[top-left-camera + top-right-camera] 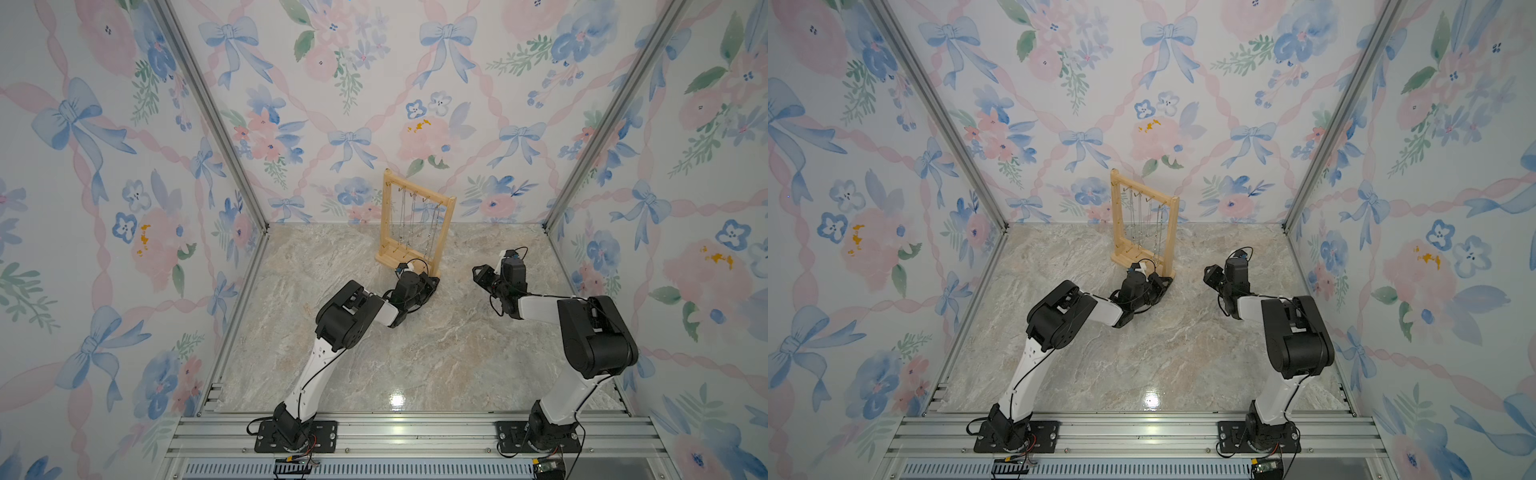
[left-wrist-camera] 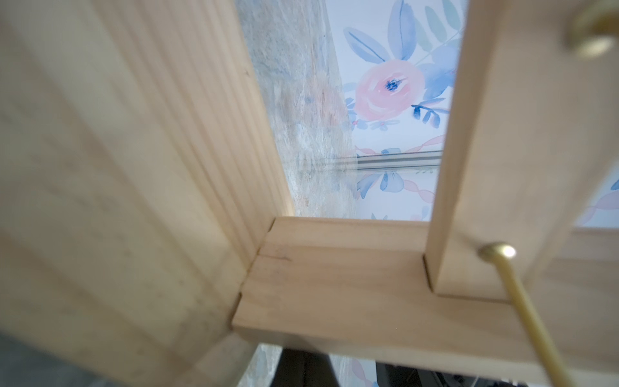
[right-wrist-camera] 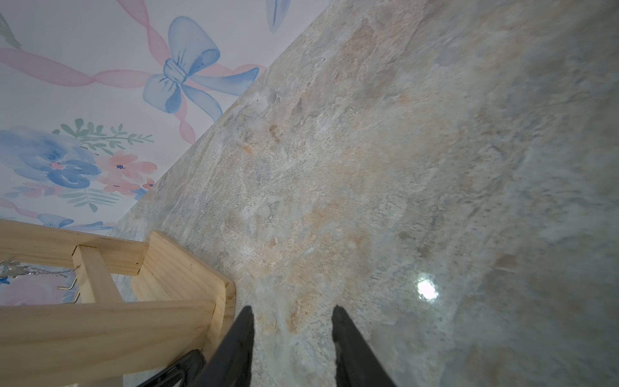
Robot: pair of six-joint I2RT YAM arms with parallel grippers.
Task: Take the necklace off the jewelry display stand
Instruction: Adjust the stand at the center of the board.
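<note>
The jewelry display stand, a light-wood frame, stands at the back of the marble floor. Several thin silver necklace chains hang from the hooks on its top bar. My left gripper is shut and rests against the stand's near right foot. In the left wrist view the wood fills the picture and hides the tips of the fingers. My right gripper is open and empty over bare floor, right of the stand. No chain shows there.
Flowered walls with aluminium corner posts close in the floor on three sides. A gold peg sticks out of the stand beside the left wrist camera. Both arm bases sit on the front rail.
</note>
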